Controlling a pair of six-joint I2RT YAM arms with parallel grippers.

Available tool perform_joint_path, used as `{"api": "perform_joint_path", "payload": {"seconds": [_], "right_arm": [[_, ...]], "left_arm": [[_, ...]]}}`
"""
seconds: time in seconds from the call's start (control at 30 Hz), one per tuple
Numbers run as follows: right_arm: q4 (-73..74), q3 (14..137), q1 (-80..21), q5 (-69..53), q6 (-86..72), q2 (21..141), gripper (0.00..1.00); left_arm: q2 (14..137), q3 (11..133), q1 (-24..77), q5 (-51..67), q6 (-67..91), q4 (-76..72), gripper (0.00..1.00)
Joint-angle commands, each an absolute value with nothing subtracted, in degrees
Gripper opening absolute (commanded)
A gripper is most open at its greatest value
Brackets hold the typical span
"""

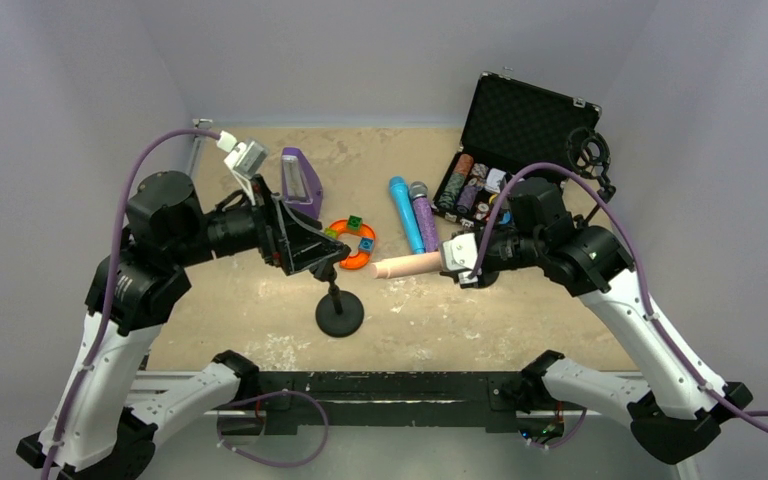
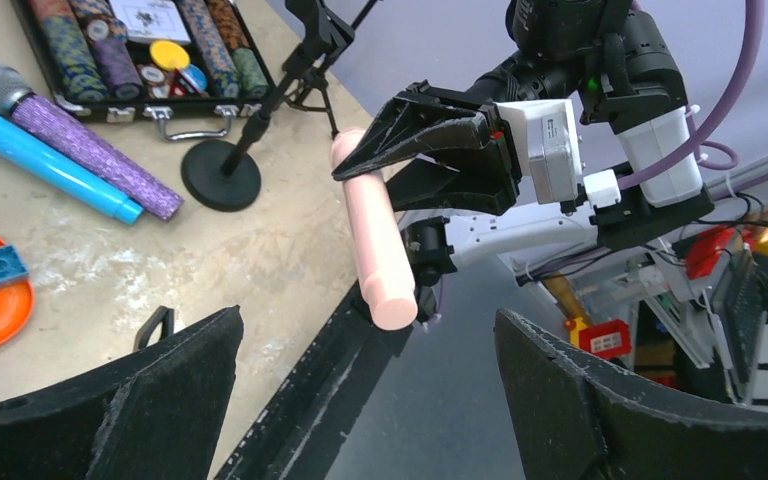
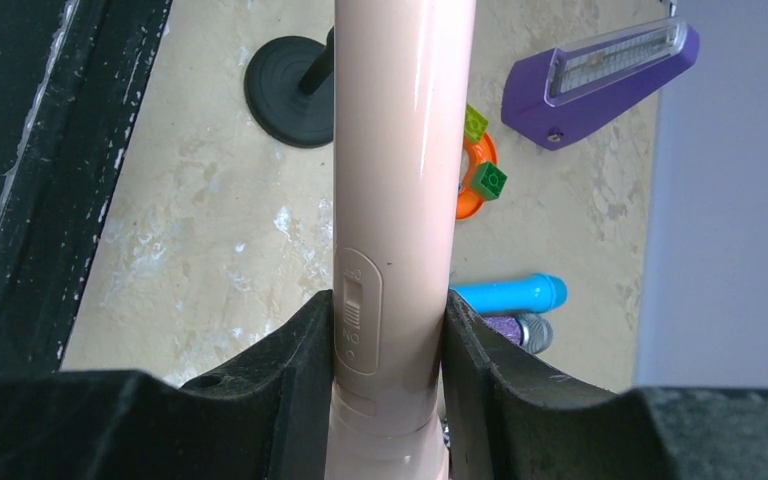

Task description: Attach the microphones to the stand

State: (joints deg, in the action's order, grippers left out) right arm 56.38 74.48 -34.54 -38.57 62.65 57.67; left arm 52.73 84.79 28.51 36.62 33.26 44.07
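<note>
My right gripper (image 1: 457, 258) (image 3: 390, 305) is shut on the pale pink microphone (image 1: 405, 266) (image 3: 400, 150) (image 2: 372, 240) near its switch. It holds it level above the table, with the handle end pointing left. A small black stand (image 1: 340, 312) (image 3: 285, 90) with a round base is just left of that end. My left gripper (image 1: 328, 255) (image 2: 380, 400) hangs open over the stand's top, and nothing is between its fingers. The light blue microphone (image 1: 405, 215) (image 2: 50, 150) and the glittery purple microphone (image 1: 425, 218) (image 2: 90, 150) lie side by side on the table further back.
A purple metronome (image 1: 300, 180) and an orange curved toy with small blocks (image 1: 352, 243) lie behind the stand. An open black case of poker chips (image 1: 505, 150) stands at the back right. A second black stand (image 2: 222, 175) with a ring mount (image 1: 590, 150) is beside it.
</note>
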Motion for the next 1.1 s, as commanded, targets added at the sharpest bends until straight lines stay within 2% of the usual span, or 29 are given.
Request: {"api": "perform_joint_path", "payload": {"seconds": [0.0, 0.4, 1.07], "right_arm": [[56.3, 74.7, -34.6, -39.6, 65.0, 56.0, 0.07], [57.1, 74.6, -34.6, -37.9, 65.9, 53.8, 0.07], [59.0, 79.7, -34.8, -30.3, 69.1, 54.7, 0.07]], "left_arm": [[54.0, 87.8, 28.2, 42.4, 35.8, 40.4, 0.99], [57.1, 85.7, 29.2, 45.7, 38.5, 36.9, 0.99], [64.9, 89.8, 31.9, 47.8, 38.8, 36.5, 0.99]]}}
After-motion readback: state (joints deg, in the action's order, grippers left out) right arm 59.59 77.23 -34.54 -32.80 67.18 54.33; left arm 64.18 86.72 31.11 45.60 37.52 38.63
